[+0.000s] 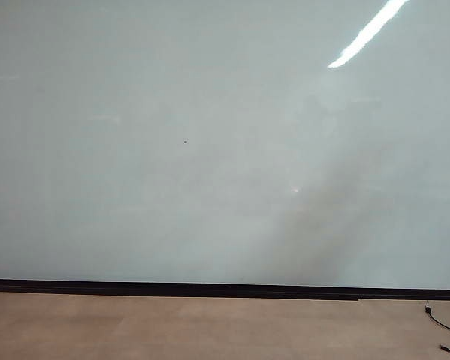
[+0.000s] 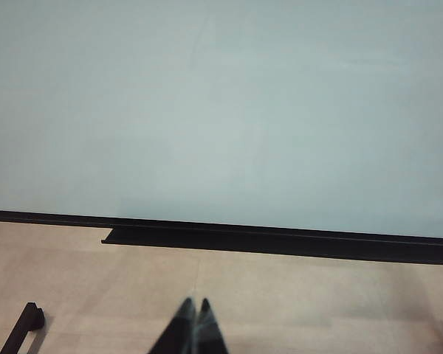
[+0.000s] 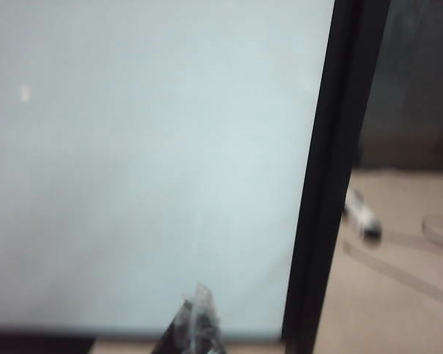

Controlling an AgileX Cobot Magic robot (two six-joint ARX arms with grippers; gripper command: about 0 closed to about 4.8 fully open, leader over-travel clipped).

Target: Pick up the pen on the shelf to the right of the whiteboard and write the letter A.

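Observation:
The whiteboard (image 1: 210,150) is a large, glossy, pale board that fills most of the exterior view. A thin black edge strip (image 1: 210,288) runs along its near side, and neither gripper shows in that view. The pen (image 3: 363,215), slim and white with a dark end, lies on the tan shelf (image 3: 399,295) past the board's black side strip (image 3: 332,184). My right gripper (image 3: 199,296) is shut and empty in front of the board (image 3: 155,162), well apart from the pen. My left gripper (image 2: 196,304) is shut and empty over the tan surface before the board (image 2: 221,110). The letter A is out of view.
One tiny dark speck (image 1: 185,141) marks the board. A black cable (image 1: 444,324) lies on the tan surface at the exterior view's lower right. A thin loop of cable lies beyond the pen. A black bracket (image 2: 23,327) stands near the left gripper.

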